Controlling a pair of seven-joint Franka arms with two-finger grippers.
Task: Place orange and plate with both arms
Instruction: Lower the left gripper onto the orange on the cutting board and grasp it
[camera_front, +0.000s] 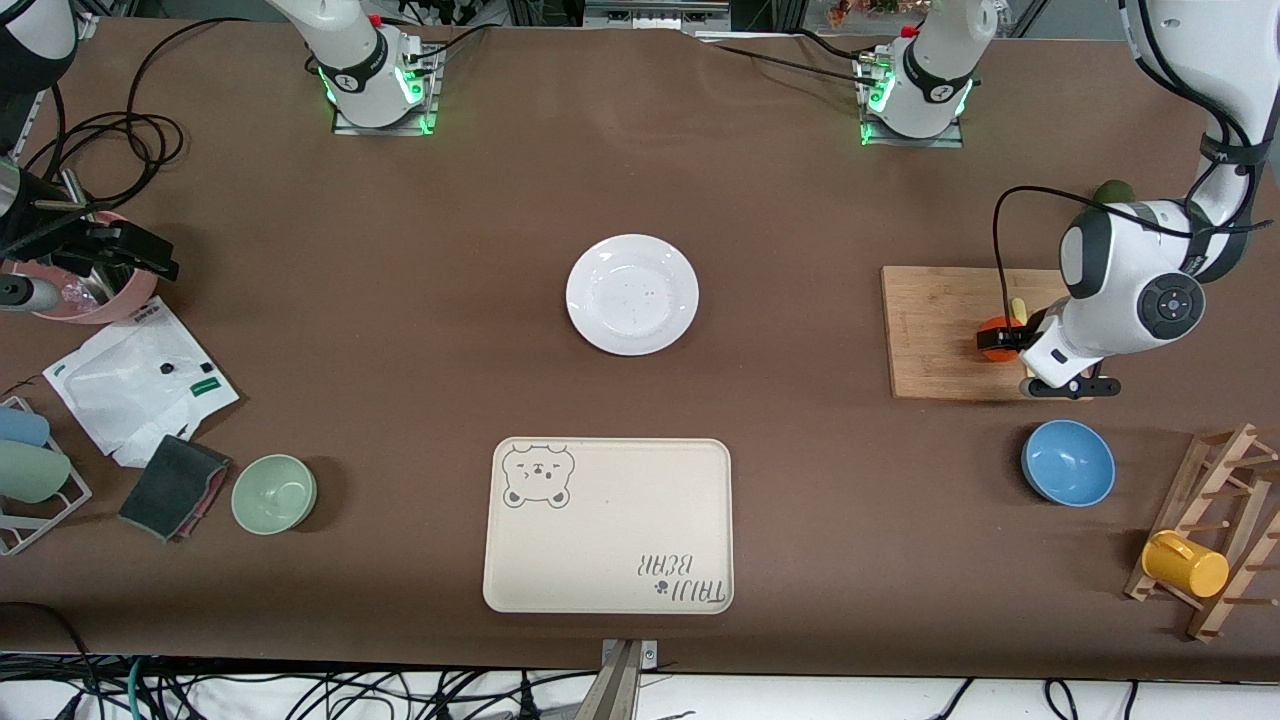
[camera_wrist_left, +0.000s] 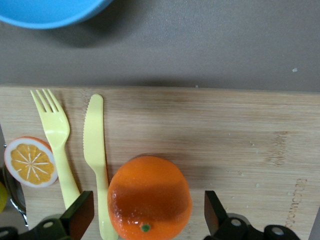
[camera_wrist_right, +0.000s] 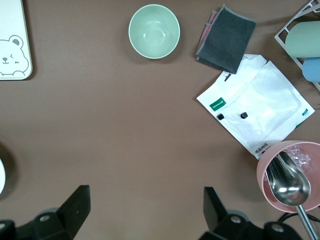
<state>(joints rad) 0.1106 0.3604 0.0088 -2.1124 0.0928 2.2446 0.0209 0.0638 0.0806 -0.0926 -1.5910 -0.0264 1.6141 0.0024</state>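
The orange (camera_front: 998, 338) sits on the cutting board (camera_front: 940, 330), right-centre of the front view, bracketed by the spread fingers of the left gripper (camera_wrist_left: 145, 215), not yet pinched. If closed off-centre, it could be rolled into the yellow knife (camera_wrist_left: 95, 150) touching it. The plate (camera_front: 632, 294) lies at frame centre, untouched. The right gripper (camera_wrist_right: 145, 212) waits at far left over bare table, fingers spread.
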